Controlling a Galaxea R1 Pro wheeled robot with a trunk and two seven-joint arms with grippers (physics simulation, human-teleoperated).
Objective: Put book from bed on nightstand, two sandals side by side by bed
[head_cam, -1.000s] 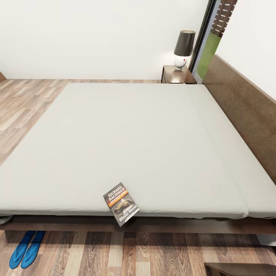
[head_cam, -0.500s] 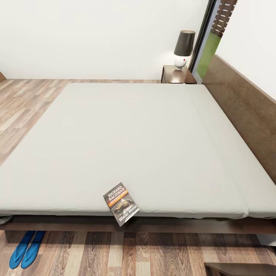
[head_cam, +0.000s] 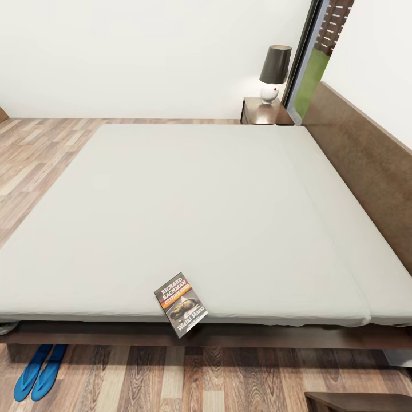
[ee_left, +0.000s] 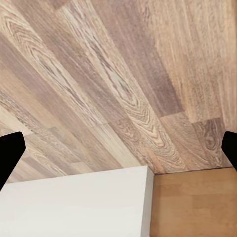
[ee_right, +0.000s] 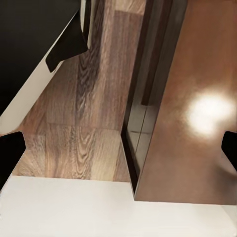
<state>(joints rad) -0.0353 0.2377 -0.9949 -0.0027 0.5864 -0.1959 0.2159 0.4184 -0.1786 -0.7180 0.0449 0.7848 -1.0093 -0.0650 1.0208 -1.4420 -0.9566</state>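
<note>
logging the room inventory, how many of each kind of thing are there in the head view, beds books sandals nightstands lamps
bed: 1
book: 1
sandals: 2
nightstands: 2
lamp: 1
total: 7

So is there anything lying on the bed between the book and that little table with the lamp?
Nothing visible. The book sits at the bed's near edge, and the mattress is bare all the way to the nightstand, where only a lamp stands.
</note>
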